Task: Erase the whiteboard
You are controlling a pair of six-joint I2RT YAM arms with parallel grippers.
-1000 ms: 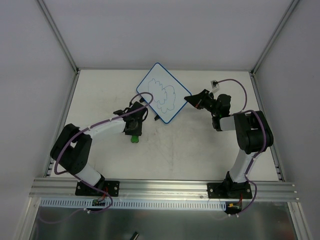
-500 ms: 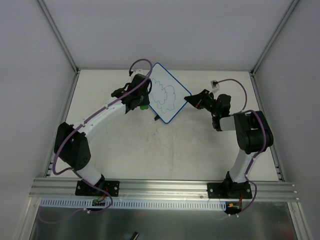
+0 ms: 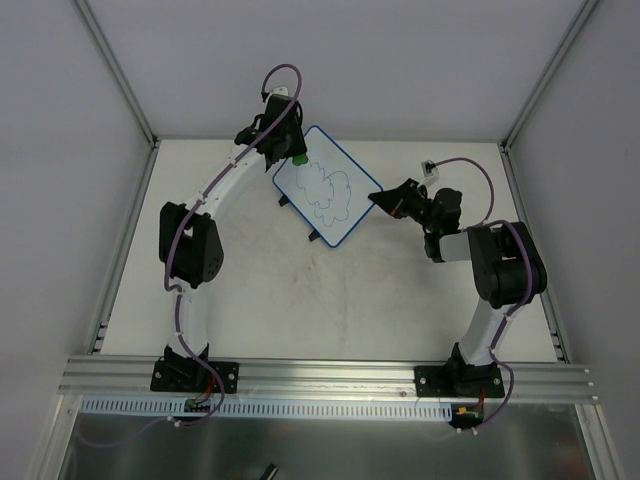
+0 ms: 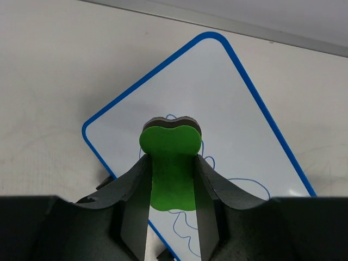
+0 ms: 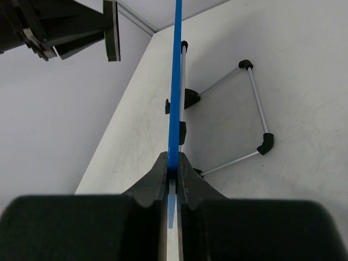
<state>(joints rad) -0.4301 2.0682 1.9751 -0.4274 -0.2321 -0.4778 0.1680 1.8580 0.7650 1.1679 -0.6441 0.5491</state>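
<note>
A: Top view?
B: Whiteboard [image 3: 325, 195] propped tilted at the back of the table [image 3: 380, 290], blue scribble on it. Left gripper [image 3: 293, 150] at its far corner, right gripper [image 3: 377, 198] at its right edge.
A: Left wrist?
B: Fingers clamped on the green eraser [image 3: 299, 157], over the scribble; contact unclear.
A: Right wrist?
B: Jaws nearly closed, pinching the blue rim. Board edge-on, wire stand [image 5: 255, 103] beside it.

Whiteboard [image 3: 327, 200]: white, thin blue rim, rounded corners; blue cloud scribble unerased; propped tilted on edge.
</note>
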